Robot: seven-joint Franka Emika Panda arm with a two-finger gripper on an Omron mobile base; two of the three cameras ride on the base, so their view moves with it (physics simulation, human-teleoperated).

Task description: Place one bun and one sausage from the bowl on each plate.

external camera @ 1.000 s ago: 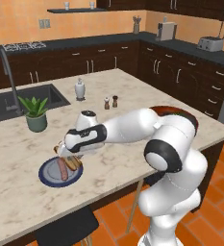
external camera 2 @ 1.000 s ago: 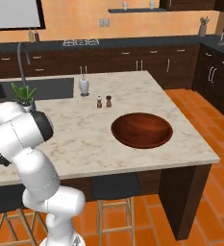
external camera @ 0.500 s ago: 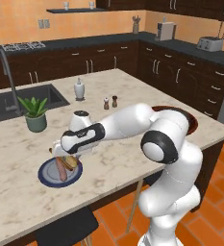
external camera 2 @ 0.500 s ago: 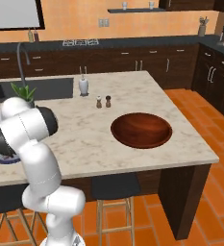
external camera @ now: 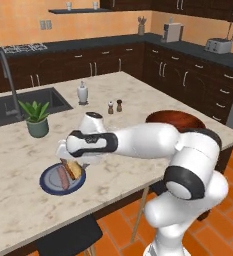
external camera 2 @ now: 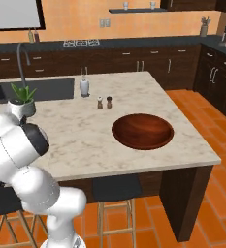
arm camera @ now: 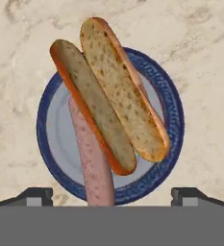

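A blue-rimmed plate (arm camera: 173,110) lies on the marble island, with a split-open bun (arm camera: 125,101) on it resting partly over a pink sausage (arm camera: 94,163). My gripper (arm camera: 112,196) hangs open just above them, its fingertips (arm camera: 36,194) wide apart and holding nothing. From the left base view the plate (external camera: 44,180), bun (external camera: 75,170) and sausage (external camera: 63,178) sit near the island's front edge, directly under the gripper (external camera: 67,154). The dark reddish-brown bowl (external camera 2: 142,131) stands at the island's right end and looks empty; the arm partly covers the bowl (external camera: 175,119) in the left base view.
A potted plant (external camera: 36,120) stands beside the sink (external camera: 18,105). A white dispenser bottle (external camera: 82,92) and salt and pepper shakers (external camera: 114,106) stand mid-island. Dark stools (external camera 2: 117,186) are tucked under the front edge.
The jaws have gone from shut to wide open over the plate, letting go of the bun, which now lies on the plate against the sausage.
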